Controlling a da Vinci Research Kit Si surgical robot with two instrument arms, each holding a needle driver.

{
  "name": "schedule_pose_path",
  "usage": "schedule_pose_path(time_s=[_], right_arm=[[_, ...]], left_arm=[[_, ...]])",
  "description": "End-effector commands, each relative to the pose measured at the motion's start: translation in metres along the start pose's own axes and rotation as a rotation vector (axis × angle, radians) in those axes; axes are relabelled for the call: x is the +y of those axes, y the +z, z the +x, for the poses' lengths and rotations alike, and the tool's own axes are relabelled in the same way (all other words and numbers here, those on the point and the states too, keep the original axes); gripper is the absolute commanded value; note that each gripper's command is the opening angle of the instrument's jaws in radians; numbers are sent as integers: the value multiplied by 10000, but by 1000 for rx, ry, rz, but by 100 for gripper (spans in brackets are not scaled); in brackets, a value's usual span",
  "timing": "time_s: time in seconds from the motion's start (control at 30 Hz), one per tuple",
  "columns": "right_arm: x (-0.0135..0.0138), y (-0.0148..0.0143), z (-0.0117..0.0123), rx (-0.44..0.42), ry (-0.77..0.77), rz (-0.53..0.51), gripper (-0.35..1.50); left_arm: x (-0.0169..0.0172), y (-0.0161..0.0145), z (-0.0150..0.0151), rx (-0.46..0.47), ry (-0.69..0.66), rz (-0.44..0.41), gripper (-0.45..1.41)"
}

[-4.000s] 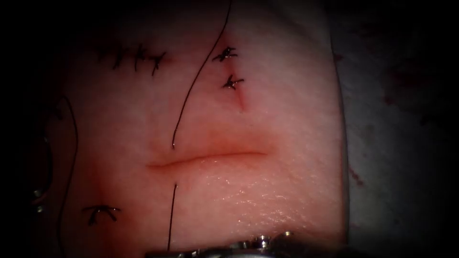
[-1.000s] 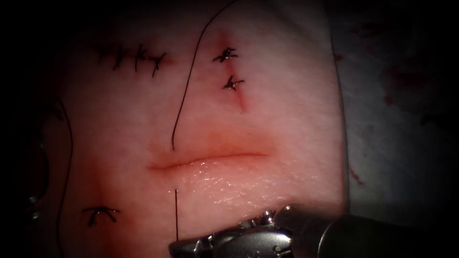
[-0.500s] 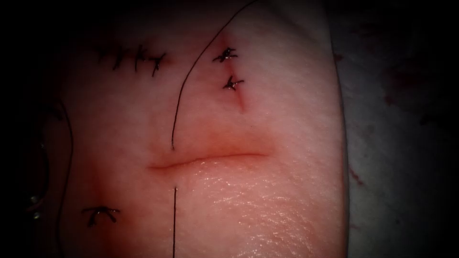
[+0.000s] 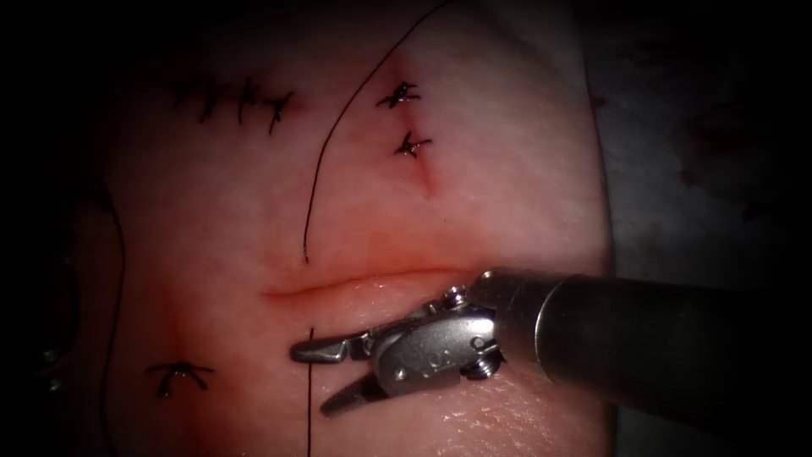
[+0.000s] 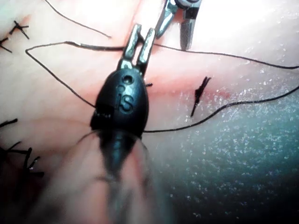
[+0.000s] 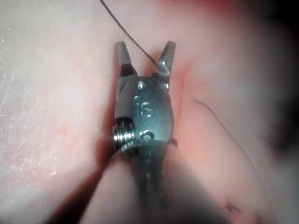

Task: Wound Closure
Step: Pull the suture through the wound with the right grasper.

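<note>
Thread (image 4: 309, 385) below the cut (image 4: 364, 282) got the right tool (image 4: 320, 378) back, jaws open astride it, gripping nothing; left tool (image 5: 139, 39) jaws near-closed, hold unclear.

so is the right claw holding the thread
No, the right claw stands open in the right wrist view, with the thread running between its two spread halves and nothing clamped.

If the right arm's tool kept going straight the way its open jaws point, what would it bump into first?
Probably the thread. The right tool points toward the picture's left with its jaws spread, and the strand already runs across between their tips. How high the jaws sit over it is unclear.
</note>
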Motion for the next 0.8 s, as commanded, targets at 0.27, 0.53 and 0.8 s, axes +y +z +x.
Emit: schedule_pose_path(time_s=[0.27, 0.53, 0.8], right_arm=[[6, 14, -11, -28, 43, -23, -35], [-20, 6, 25, -26, 29, 39, -35], [-95, -27, 118, 14, -10, 83, -35]], left_arm=[[0, 5, -7, 1, 0, -2, -45], [1, 6, -7, 2, -5, 0, -45], [1, 6, -7, 2, -5, 0, -45]])
